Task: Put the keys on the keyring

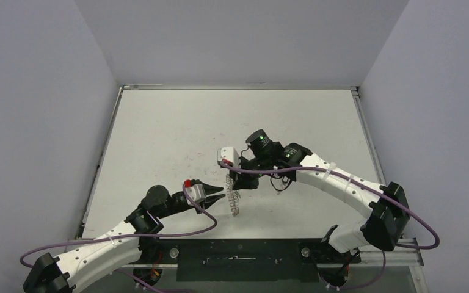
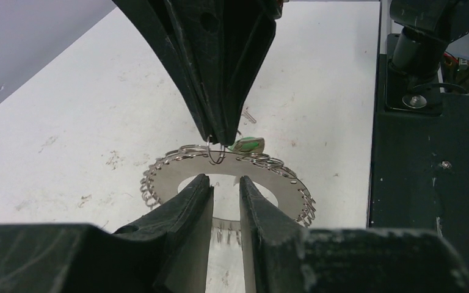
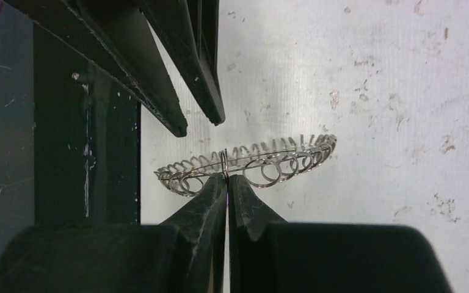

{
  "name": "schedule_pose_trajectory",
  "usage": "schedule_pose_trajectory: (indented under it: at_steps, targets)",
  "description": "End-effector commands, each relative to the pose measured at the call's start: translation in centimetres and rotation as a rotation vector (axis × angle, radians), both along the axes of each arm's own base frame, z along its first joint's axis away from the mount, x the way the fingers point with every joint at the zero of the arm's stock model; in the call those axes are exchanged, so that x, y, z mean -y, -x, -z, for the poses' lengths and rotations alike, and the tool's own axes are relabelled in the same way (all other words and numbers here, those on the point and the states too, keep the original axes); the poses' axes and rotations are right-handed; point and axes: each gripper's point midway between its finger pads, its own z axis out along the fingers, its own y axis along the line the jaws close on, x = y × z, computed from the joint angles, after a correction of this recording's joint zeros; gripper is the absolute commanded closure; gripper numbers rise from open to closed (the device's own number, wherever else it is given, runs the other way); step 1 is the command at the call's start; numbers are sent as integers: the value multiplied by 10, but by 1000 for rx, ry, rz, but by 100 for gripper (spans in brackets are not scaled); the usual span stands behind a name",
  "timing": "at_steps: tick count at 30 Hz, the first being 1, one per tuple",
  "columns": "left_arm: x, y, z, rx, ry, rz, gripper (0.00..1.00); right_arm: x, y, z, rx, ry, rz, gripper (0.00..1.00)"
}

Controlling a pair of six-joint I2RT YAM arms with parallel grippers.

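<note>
The keyring (image 2: 288,185), a flat silvery ring fringed with wire loops, hangs above the table (image 1: 177,134). My right gripper (image 3: 227,177) is shut on one upright wire loop at its rim and comes down from the top of the left wrist view (image 2: 220,141). A green tag of the keys (image 2: 248,144) shows just behind that rim, beside the right fingers; a bit of a metal key shows just beyond the tag. My left gripper (image 2: 224,180) stands open, its tips at the ring's central hole, nothing clamped. In the top view the keyring (image 1: 235,203) hangs on edge, with the left gripper (image 1: 225,189) just to its left and the right gripper (image 1: 232,186) above it.
A black mounting plate (image 1: 238,253) runs along the table's near edge, close to the ring. Grey walls close the table in on three sides. The white tabletop carries scuff marks (image 1: 186,160).
</note>
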Motion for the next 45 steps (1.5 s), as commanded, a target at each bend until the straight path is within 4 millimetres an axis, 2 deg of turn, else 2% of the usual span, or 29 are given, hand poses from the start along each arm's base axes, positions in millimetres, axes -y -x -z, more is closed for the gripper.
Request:
schedule_pose_trajectory:
  at_steps: [1,9,18,26,38,42,45]
  targets:
    - [0,-7,-26,51,30,-29,79,7,7,-4,13,115,-25,100]
    - [3,-10,-26,49,33,-30,79,0,12,-5,-59,200,-30,100]
    - [17,3,-26,36,60,80,79,-11,14,-5,-102,197,-36,100]
    - [23,6,-22,24,50,121,88,-14,18,-2,-112,202,-45,100]
    - [30,6,-17,3,32,152,89,-18,20,-1,-111,195,-56,100]
    - [29,5,-17,3,32,141,99,-17,21,1,-113,201,-55,100]
    - [28,4,-16,-3,31,129,100,-17,19,2,-100,204,-47,100]
